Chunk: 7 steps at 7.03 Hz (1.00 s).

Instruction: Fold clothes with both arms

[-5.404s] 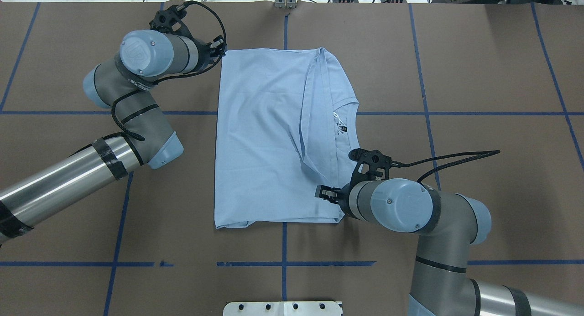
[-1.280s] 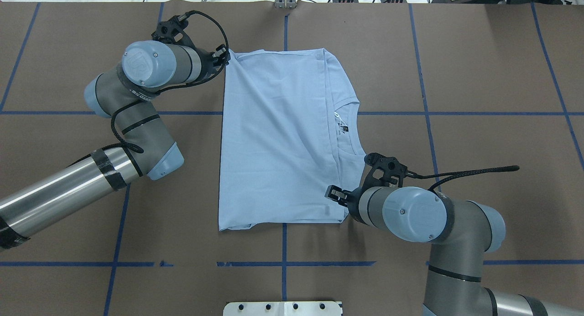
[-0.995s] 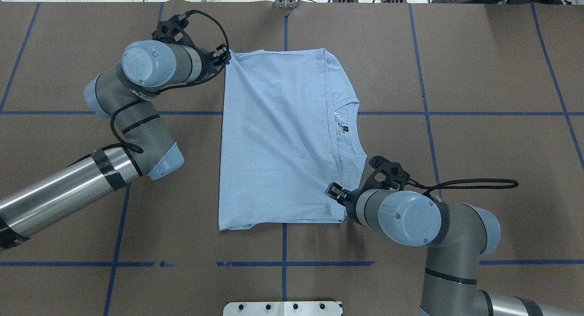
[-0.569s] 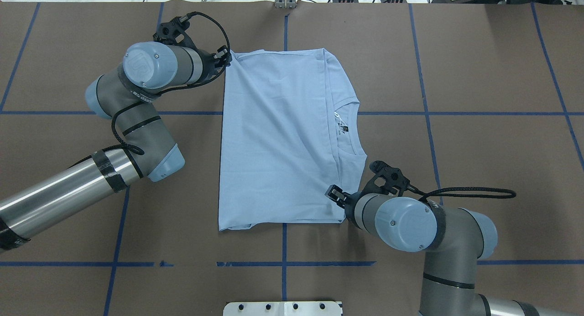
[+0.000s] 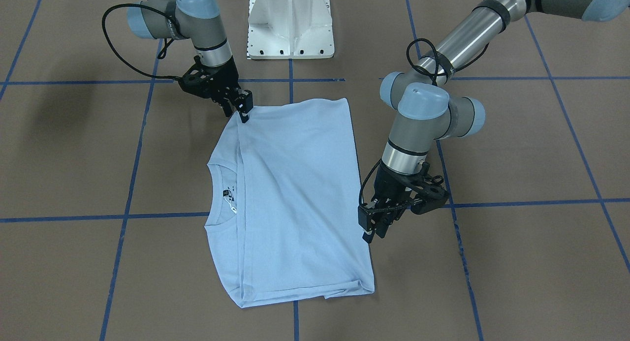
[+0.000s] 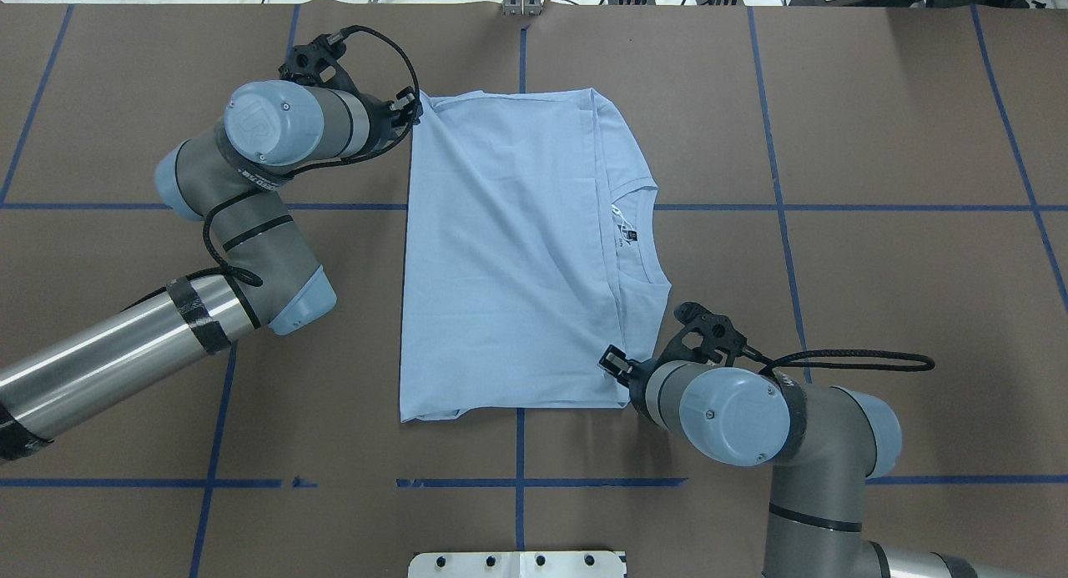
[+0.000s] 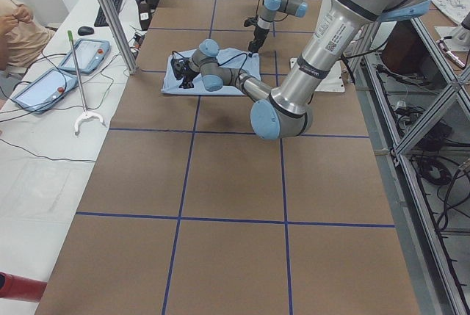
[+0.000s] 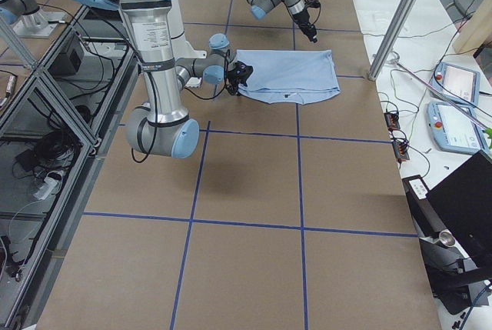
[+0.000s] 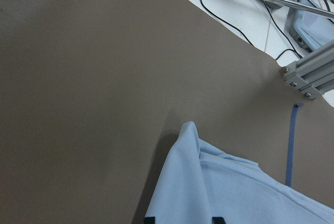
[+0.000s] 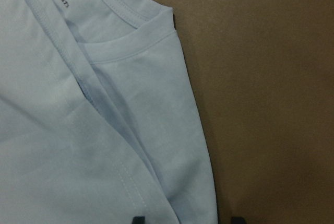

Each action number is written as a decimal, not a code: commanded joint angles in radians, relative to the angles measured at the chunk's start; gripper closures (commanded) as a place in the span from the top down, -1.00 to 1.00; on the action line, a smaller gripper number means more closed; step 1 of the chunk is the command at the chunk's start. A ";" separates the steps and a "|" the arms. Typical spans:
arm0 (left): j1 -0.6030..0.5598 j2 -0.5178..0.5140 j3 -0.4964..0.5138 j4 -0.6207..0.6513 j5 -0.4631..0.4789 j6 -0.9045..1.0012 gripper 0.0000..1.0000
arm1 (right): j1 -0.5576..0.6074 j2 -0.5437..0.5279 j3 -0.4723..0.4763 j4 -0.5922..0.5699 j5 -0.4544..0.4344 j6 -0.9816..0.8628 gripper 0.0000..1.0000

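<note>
Crosswise folding is, I judge, the step in hand: the T-shirt (image 6: pixel 509 253) lies as a long rectangle at the middle of the table (image 6: pixel 876 103), nearer its far edge. My left gripper (image 6: pixel 410 111) is spread over the far corner of the folded edge, and my right gripper (image 6: pixel 612 362) is spread at the near shoulder (image 10: pixel 172 130). Next, I think, both must pinch through all layers. The wrist views show these gaps; the overhead view hides them.

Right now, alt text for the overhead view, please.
A folded light blue T-shirt lies on the brown table, collar toward the right. The left hand is at its far left corner, the right hand at its near right corner.
</note>
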 commanded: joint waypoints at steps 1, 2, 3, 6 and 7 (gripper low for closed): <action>0.000 0.002 0.000 0.000 0.002 0.000 -0.06 | -0.005 0.000 0.001 0.000 0.000 0.013 -1.00; 0.000 0.002 -0.001 0.000 0.002 0.000 -0.06 | -0.005 0.000 0.006 0.000 0.002 0.012 -1.00; 0.000 0.002 -0.006 0.000 0.002 0.000 -0.06 | -0.005 0.000 0.007 0.002 0.002 0.013 -1.00; 0.070 0.046 -0.140 0.069 0.002 -0.113 -0.06 | 0.006 -0.033 0.089 -0.003 0.011 0.009 -1.00; 0.146 0.109 -0.312 0.159 0.005 -0.180 -0.05 | 0.006 -0.071 0.127 -0.003 0.012 0.007 -1.00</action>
